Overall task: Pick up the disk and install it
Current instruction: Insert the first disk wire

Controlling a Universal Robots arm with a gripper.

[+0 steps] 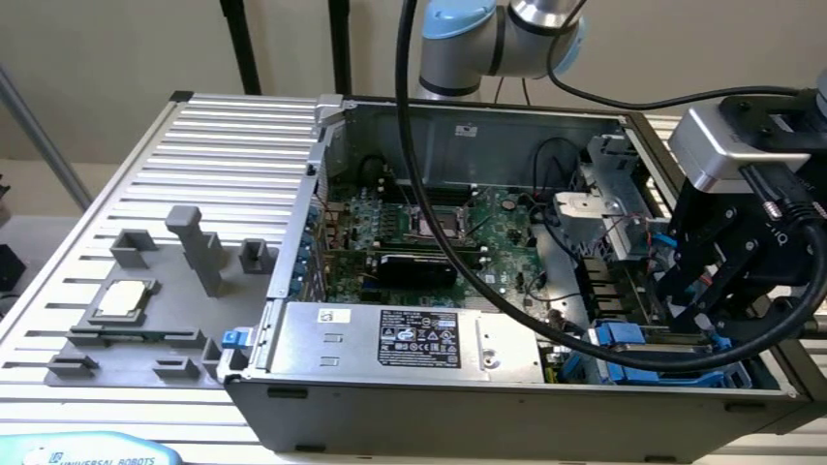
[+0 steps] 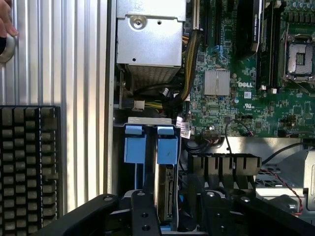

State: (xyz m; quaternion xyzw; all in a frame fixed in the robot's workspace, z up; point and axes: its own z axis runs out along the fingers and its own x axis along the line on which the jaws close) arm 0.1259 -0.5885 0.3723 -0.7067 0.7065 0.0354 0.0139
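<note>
- Well, from where I stand the gripper is down in the corner of the open computer case at the exterior view's right, over the drive bay.
- On the wrist view the disk stands on edge in its blue frame, right at the gripper and in the mouth of the bay, just beside a second blue frame.
- Whether the gripper is clamped on the disk or apart from it, I cannot tell.
- My guess is that the step in hand is seating the disk in its slot, so the pick-up looks done.
- To do it well, I'd keep the disk square to the slot and parallel with the neighbouring frame; a tilt would likely jam the blue rails.
- I'd press gently and straight, so the connector end meets its socket without scraping.
- The red and black wires near the bay and the motherboard close by leave little room to drift sideways.
- A person's hand rests at the desk edge, well apart from the work.
</note>
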